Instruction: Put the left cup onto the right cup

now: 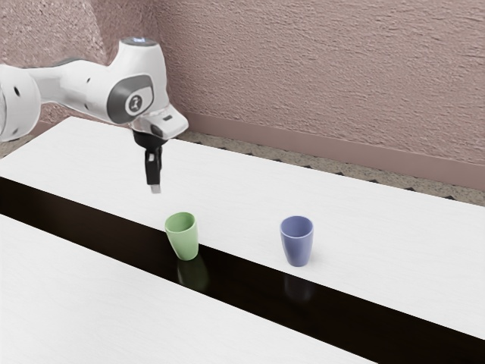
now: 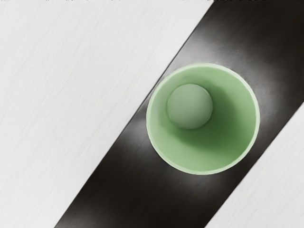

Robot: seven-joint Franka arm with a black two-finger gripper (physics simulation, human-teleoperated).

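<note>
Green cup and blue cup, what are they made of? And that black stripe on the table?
Green cup: probably plastic or glazed ceramic, smooth, evenly coloured, soft sheen inside. Blue cup: looks the same stuff. Black stripe: glossy, perhaps polished stone or lacquer; both cups reflect in it.

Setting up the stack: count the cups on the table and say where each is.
2. The green cup stands upright on the black strip; the blue cup stands upright to the exterior view's right of it, apart. None seems hidden.
</note>
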